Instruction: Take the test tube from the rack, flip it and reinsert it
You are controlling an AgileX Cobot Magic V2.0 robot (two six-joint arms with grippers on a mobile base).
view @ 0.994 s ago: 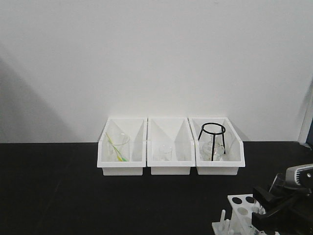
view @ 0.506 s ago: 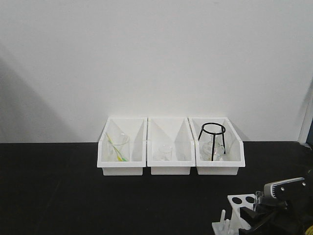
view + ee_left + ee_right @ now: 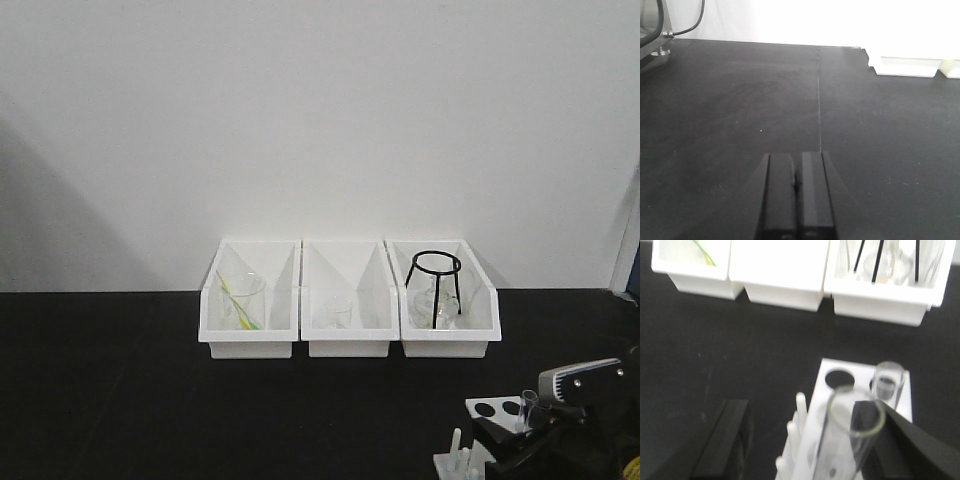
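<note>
standing in the rack (image 3: 860, 390), test tube (image 3: 847, 440) between wide right gripper (image 3: 810, 440); no readable writing.

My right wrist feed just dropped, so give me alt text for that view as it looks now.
A slim clear glass test tube stands open end up between the two black fingers of the right end effector, over the small white plastic rack; whether the fingers touch it is unclear. A second tube sits in a far rack hole, and three white storage bins line the black table's back.
</note>
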